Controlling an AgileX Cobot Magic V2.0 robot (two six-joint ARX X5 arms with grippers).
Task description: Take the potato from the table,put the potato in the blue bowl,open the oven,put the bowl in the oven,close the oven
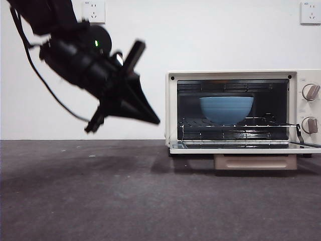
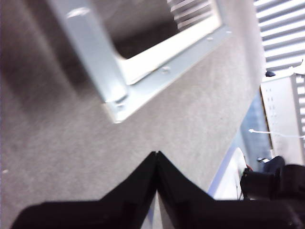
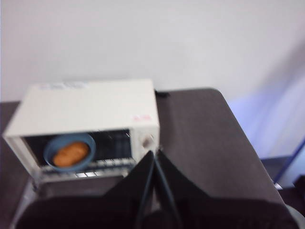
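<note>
Oven (image 1: 241, 108) door down flat, blue bowl (image 1: 226, 109) on the wire rack inside. Potato (image 3: 70, 153) lies in the bowl, blurred in the right wrist view. Left gripper (image 1: 153, 120) in the air left of the oven, jaws pressed together, empty. Right gripper (image 3: 155, 155) high above the table (image 1: 125, 196), likewise closed, holding nothing.

White wall (image 1: 210, 35) — two sockets (image 1: 94, 11)
</note>
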